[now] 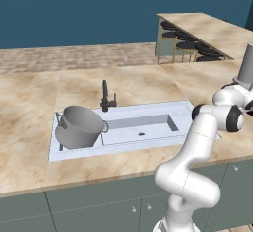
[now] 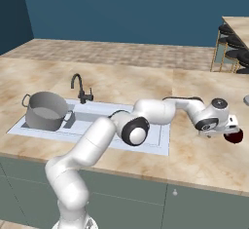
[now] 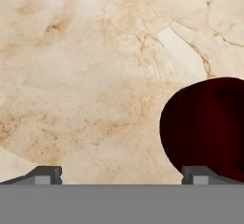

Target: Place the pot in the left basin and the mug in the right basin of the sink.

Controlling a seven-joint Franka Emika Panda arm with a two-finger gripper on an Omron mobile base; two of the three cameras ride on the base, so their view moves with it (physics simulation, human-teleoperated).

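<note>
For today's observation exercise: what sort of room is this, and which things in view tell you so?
Most likely a kitchen. A double sink with a black faucet is set in a marble counter, a metal pot sits in one basin, and cabinet doors run below.

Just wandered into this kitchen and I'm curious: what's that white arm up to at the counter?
It is tidying dishes into the sink. The big grey pot already sits in the small left basin, leaning a little. Now the arm has stretched out to the right over the counter, and its gripper hangs open right by a dark red mug, which it has not grasped yet. The long right basin awaits the mug.
</note>
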